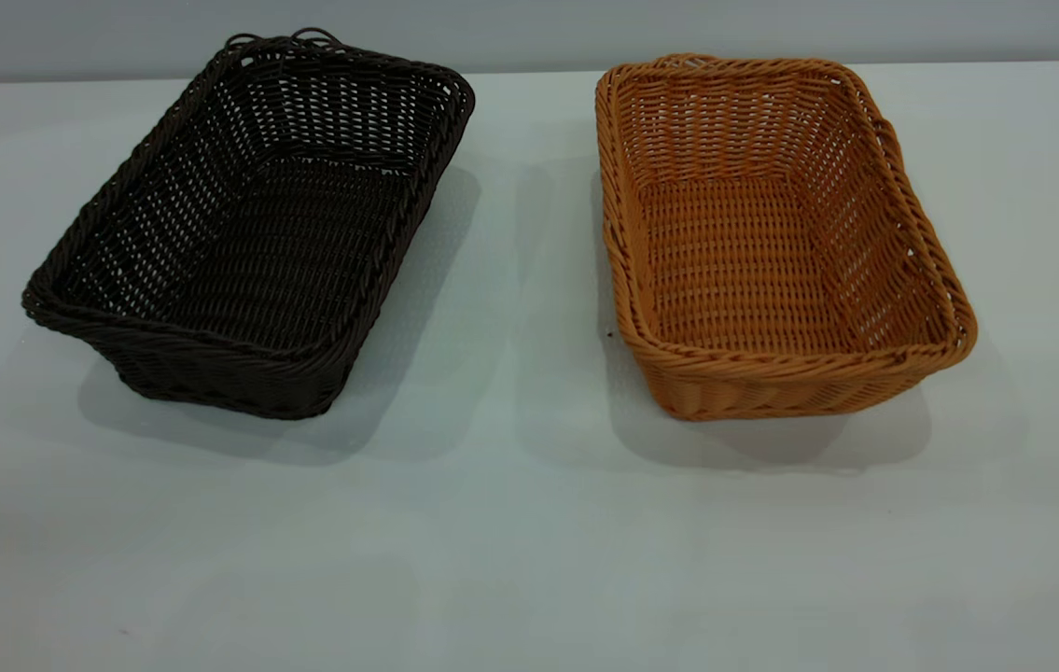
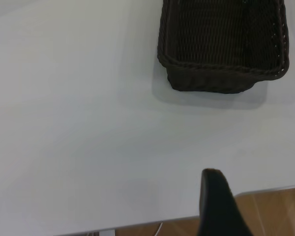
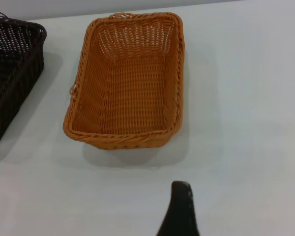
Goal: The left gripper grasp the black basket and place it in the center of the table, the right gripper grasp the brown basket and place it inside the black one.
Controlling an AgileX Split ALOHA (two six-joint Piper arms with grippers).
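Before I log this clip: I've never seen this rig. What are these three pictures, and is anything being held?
It is a two-armed table robot. The wide picture comes from an outside camera looking the same way as the arms; neither arm shows there. On the plain white-grey table stand a very dark woven rectangular basket and an orange-brown woven rectangular basket, apart and empty. The other two pictures come from wrist cameras. Each shows one black finger of its own end effector, left and right, short of the baskets. Nothing is held.
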